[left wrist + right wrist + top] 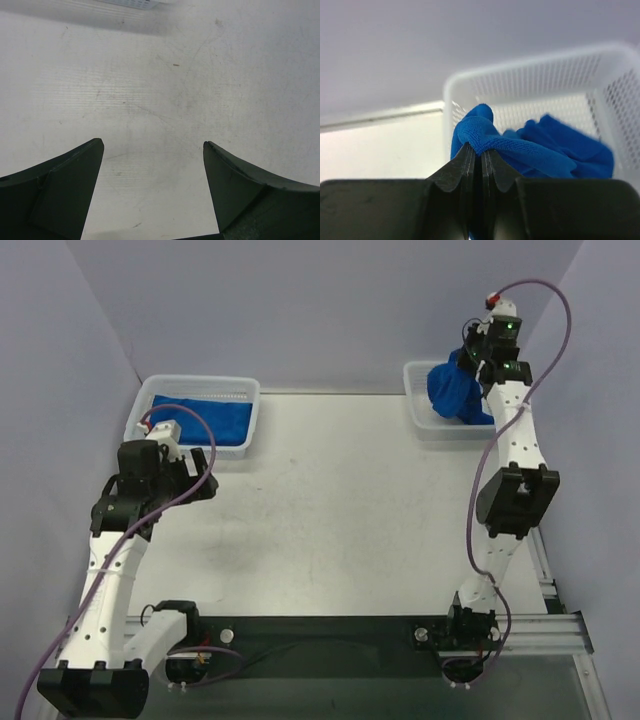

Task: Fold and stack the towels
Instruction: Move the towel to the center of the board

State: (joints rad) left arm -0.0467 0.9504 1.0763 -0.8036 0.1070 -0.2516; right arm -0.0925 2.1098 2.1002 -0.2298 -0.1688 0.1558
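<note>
The desk carries two white mesh baskets at its far corners, with bare surface between them. The left basket holds a flat towel that lies spread across its floor. A crumpled towel bundle hangs from the right tool above the right basket. Whether this bundle is one cloth or several cannot be told.

The right tool reaches over the right basket. Its jaws are pressed together on a raised ridge of the towel bundle, and the cloth bulges just above the tips. The left tool hangs over bare desk near the left basket, jaws spread wide and holding nothing.

Judged step: extraction of a towel from the right basket.

Hazards:
- Slip. The pinch sits on a narrow ridge near the jaw tips. A fast lift may pull the cloth free.
- Double pick. If the ridge includes more than one towel, both rise together.
- Basket drag. Terry loops can snag the mesh. The light basket may then tilt or slide toward the desk edge.
- Poor handover. A bunched grip leaves no free corner for the left tool.
</note>
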